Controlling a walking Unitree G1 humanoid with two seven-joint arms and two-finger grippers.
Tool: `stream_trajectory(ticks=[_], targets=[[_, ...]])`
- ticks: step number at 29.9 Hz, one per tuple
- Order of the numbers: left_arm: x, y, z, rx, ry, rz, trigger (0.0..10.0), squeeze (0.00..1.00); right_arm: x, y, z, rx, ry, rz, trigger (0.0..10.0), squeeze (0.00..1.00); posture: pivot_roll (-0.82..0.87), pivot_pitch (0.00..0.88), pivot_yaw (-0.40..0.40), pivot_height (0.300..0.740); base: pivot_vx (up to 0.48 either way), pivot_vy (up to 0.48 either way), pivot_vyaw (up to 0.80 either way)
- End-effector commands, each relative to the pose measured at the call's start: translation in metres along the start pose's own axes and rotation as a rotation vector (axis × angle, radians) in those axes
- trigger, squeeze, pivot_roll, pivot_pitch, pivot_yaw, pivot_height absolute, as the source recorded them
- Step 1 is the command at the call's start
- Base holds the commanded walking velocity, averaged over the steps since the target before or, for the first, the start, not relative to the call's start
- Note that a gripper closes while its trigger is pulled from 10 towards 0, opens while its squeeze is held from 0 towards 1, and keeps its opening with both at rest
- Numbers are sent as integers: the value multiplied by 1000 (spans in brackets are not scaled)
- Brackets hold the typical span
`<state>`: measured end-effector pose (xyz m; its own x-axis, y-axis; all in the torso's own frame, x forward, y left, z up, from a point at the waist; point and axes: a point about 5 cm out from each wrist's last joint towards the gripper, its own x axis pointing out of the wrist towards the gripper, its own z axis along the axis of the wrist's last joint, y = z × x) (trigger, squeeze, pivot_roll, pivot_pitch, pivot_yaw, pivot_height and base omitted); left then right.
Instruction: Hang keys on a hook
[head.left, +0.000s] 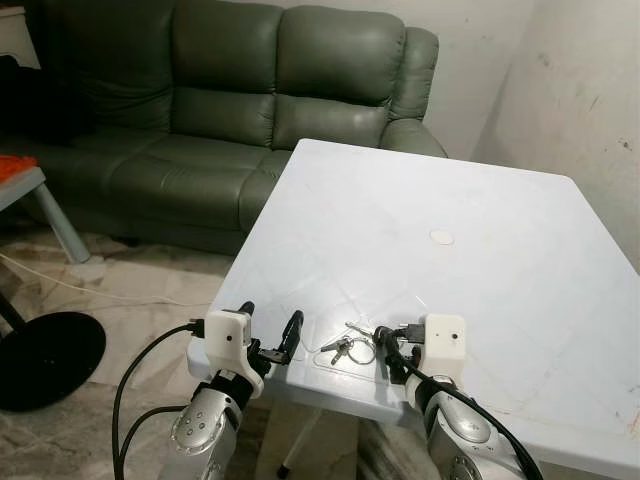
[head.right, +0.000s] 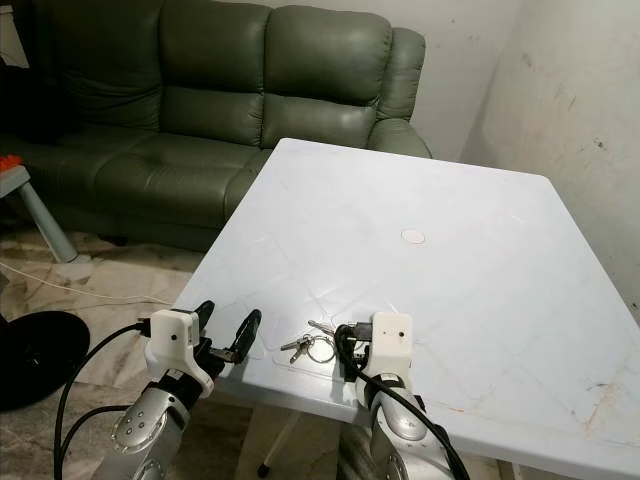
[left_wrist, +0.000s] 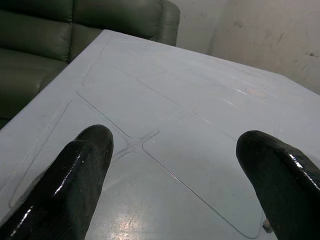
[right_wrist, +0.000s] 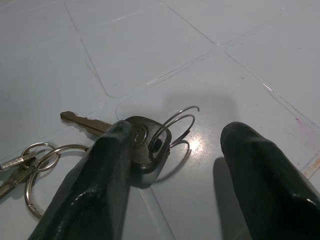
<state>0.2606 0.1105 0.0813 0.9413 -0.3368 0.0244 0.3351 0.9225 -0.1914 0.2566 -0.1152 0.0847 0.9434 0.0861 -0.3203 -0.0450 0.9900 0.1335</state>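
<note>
Two end effectors sit low at the near edge of the white table (head.left: 480, 270), flanking the keys (head.left: 345, 348), which lie flat on the tabletop close to that edge, between the arms. Right end effector (head.left: 385, 352): released, fingers spread; in its wrist view one finger (right_wrist: 95, 185) rests against the black-headed key (right_wrist: 142, 145) and the other stands apart on bare table, so nothing is gripped. A thin wire ring (right_wrist: 175, 127) threaded through the black head stands up off the surface; the remaining small keys and split rings (right_wrist: 37, 160) trail away flat. Judgement: the right end effector is placed here for a pinch on the black head, since that is the thickest part and the only one raised enough for a finger to get under. Left end effector (head.left: 270, 338): also released, fingers wide, hovering at the table edge just left of the keys with only plain tabletop ahead of it; it looks parked rather than working. No hook can be made out from here; a green sofa (head.left: 230, 110) stands beyond the far left side of the table and a bare wall (head.left: 580, 100) to the right. Task state: pickup not yet made; hanging step not started. Risk: flat keys on a smooth top may slide off the near edge if nudged.
</note>
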Motion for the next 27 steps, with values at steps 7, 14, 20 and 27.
stream_trajectory(ticks=[7,14,20,27], targets=[[0,-2,2,18,-3,-7,10000,0,0,2,7,-2,-25,-22,4941,0,-2,25,-76,740,0,0,0],[0,-2,3,21,-6,-1,10000,0,0,5,10,13,-36,-29,0,0,0,24,-77,740,0,0,0],[1,-2,4,22,-9,0,10000,0,-1,9,11,24,-39,-23,0,0,2,24,-77,740,0,0,0],[1,-2,4,24,-11,2,10000,0,-1,8,11,22,-39,-27,0,0,2,26,-78,740,0,0,0]])
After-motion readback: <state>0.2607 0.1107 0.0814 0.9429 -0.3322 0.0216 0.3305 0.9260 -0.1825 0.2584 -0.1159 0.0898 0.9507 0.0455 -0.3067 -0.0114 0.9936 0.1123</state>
